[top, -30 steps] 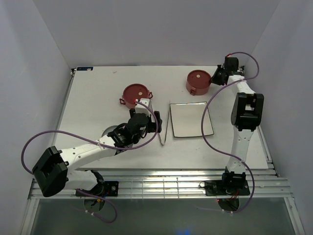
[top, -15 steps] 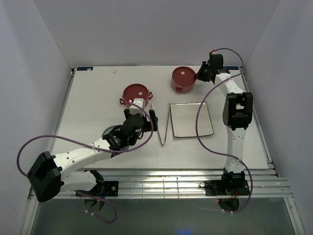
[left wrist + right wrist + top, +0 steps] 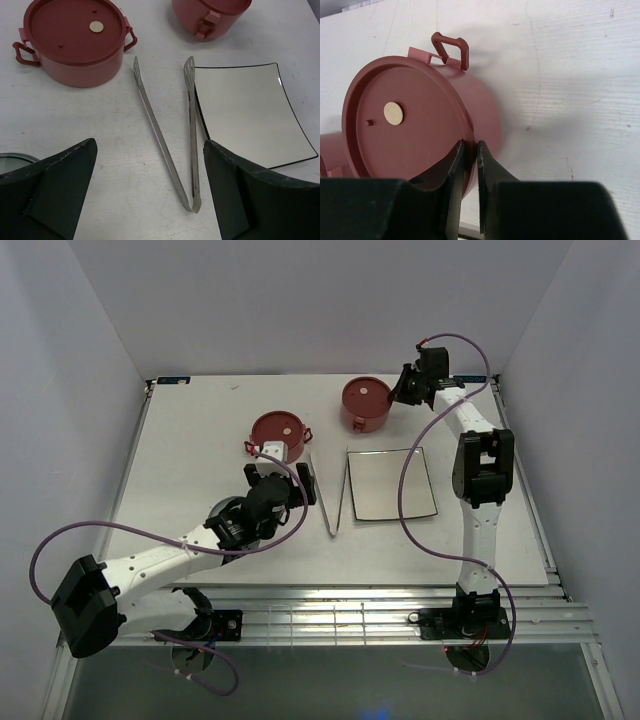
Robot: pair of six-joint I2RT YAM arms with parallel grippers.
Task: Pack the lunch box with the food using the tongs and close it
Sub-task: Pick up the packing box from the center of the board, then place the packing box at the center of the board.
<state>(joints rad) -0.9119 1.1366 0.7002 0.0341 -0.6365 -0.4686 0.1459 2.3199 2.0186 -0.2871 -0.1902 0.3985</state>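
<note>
Though vague overhead, tool [image 3: 469,146] astride rim [image 3: 405,60].

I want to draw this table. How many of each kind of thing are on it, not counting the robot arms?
red bowls: 2
tongs: 1
square plate: 1
grey round cover: 1 (partly hidden)
Total: 5
</note>
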